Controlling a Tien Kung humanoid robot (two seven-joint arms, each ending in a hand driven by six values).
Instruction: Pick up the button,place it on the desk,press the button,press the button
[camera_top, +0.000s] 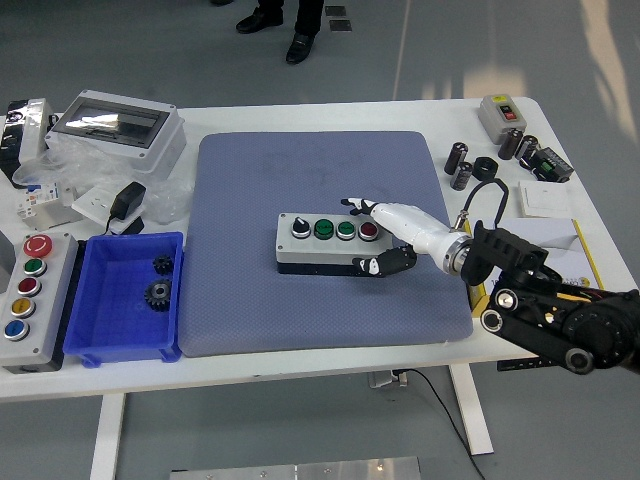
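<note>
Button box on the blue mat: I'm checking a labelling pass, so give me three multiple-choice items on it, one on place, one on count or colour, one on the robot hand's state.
1. Where does the button box lie?
A. in the blue bin
B. on the blue mat
C. on the bare table

2. How many green buttons show on its top?
A. none
B. two
C. four

3. What is the right robot hand doing?
A. gripping the box's right end
B. resting flat on the notebook
C. holding a gear

Answers:
1 B, the box sits near the middle of the blue mat.
2 B, two green buttons sit between a black knob and a red button.
3 A, fingers lie over the top and the thumb is against the front.
</note>
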